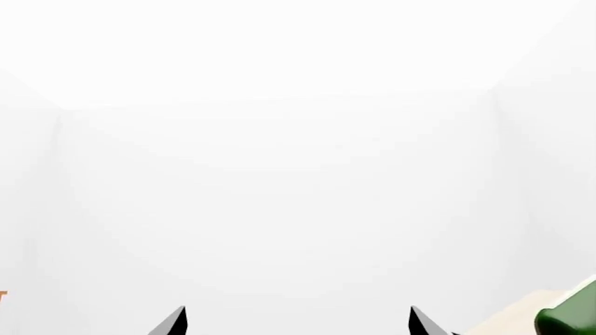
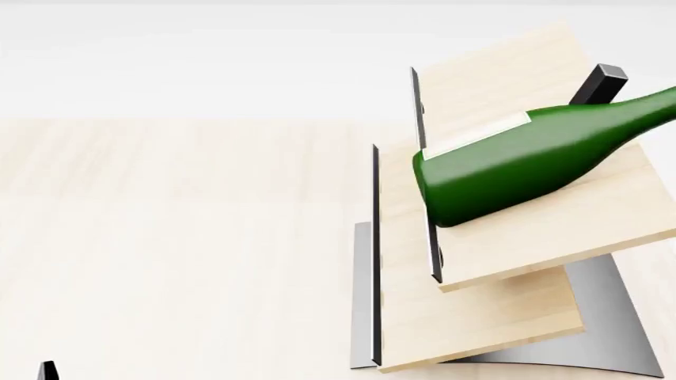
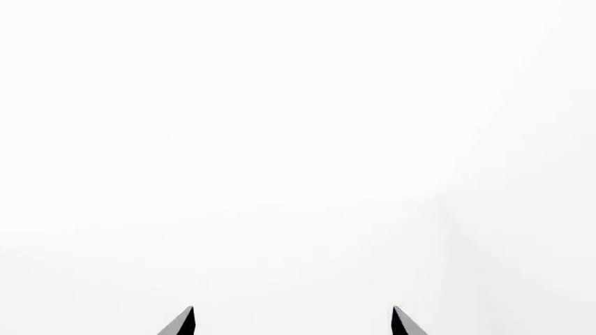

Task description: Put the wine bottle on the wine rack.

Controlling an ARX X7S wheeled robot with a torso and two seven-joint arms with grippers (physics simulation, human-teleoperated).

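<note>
Wine bottle (image 2: pixel 528 162), a dark green glass one with a pale label strip, lies on its side on the upper board of the wine rack (image 2: pixel 496 261), its flat base close to that board's thin dark metal lip and its neck running up past the black peg (image 2: pixel 598 84) and out of the head view. Neither claw is near it: it rests free, with nothing gripping it.

Going from large to small around the rack: the pale wooden tabletop (image 2: pixel 180 237) spreads beneath and beside it; the rack itself is two tilted light-wood boards, one above the other, on a curved grey metal base; the bottle sits on the higher board.

In the left wrist view a rounded green end of the bottle and a strip of light wood show at the picture's edge, just beyond one dark fingertip of the left gripper (image 1: pixel 298 321). Its two pointed tips stand wide apart with only white background between them, so the claw is spread and holds nothing. In the head view a small dark tip shows low over the table, well apart from the rack.

The right gripper (image 3: pixel 293 321) likewise shows two dark tips spread wide, empty, aimed at a blank white wall; its arm's place relative to the rack cannot be told.
</note>
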